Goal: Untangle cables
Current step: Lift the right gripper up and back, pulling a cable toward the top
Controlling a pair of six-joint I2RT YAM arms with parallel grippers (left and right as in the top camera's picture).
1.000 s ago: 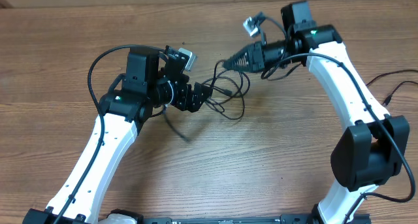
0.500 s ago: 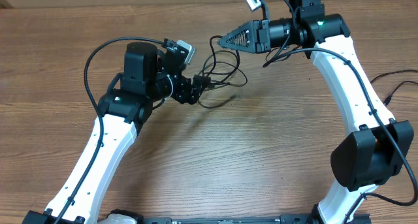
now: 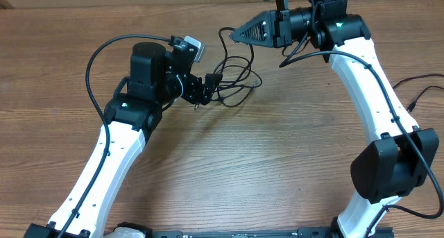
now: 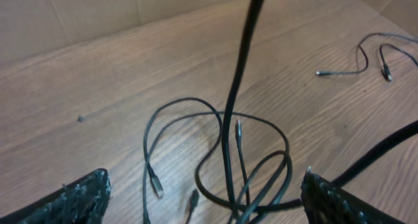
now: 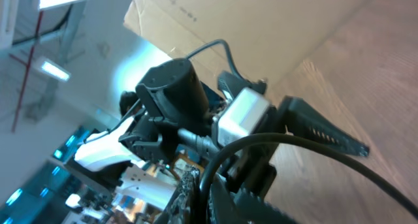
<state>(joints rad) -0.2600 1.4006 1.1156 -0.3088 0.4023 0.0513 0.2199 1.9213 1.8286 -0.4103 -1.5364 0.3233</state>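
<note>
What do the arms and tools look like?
The left arm and right arm have white shells, black joints and a black cable along each. Left tool and right tool are black with textured fingers. A green light shows on the left arm.

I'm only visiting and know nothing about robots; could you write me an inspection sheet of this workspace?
Surface: wooden table.
Job's things: thin black cables looped together mid-table.
Clutter: two loose cords lying apart on the right.
Grippers: left gripper open around the strands; right gripper raised, apparently shut on one strand.
Cables: thick arm wiring arching over the left side.
Surroundings: cardboard behind the table.
</note>
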